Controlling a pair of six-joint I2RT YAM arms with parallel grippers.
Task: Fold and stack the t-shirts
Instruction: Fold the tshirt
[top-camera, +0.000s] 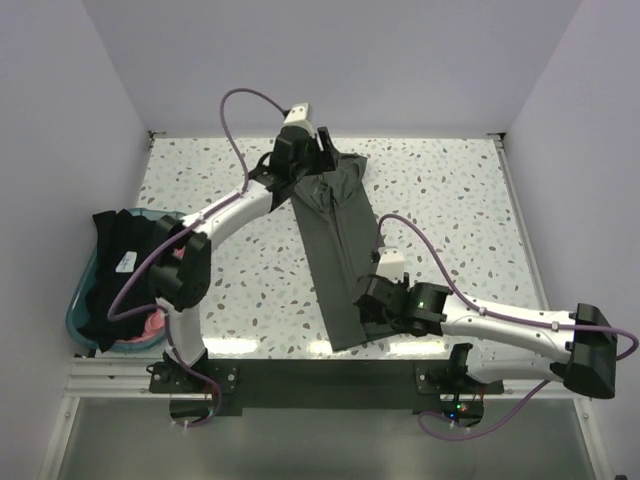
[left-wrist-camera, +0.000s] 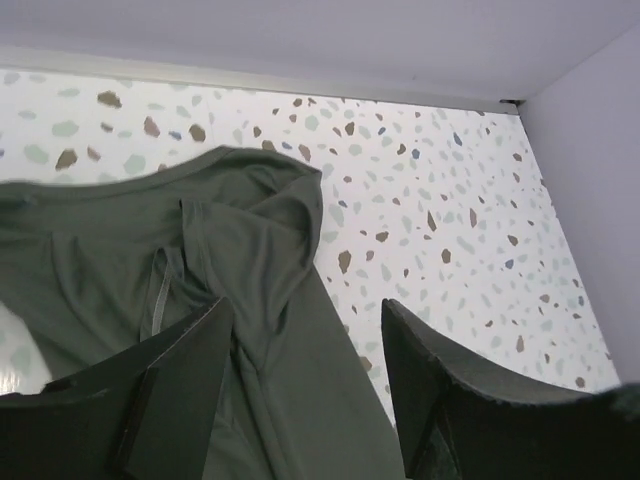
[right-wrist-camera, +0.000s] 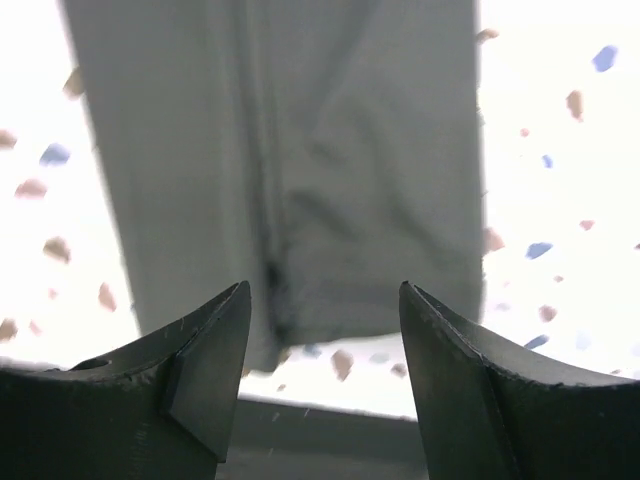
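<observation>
From above, the olive t-shirt (top-camera: 335, 240) is lying as a long strip on the desk (top-camera: 450, 200), its ends partly hiding under the left tool (top-camera: 322, 152) and right tool (top-camera: 362, 303); in each wrist view the tool is standing released over cloth, grasping nothing; the hem is showing blurred.

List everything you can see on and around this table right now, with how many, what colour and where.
t-shirt on the table: one, dark olive-green, folded into a long strip from the far middle to the near edge.
t-shirt on the tub: one, black, draped over the tub at the left.
t-shirt in the tub: one, pink, showing under the black one at the near side.
tub: one, teal, left edge of the table.
table: one, white with coloured speckles.
left gripper: one, black fingers, open over the olive shirt's far end.
right gripper: one, black fingers, open over its near end.
</observation>
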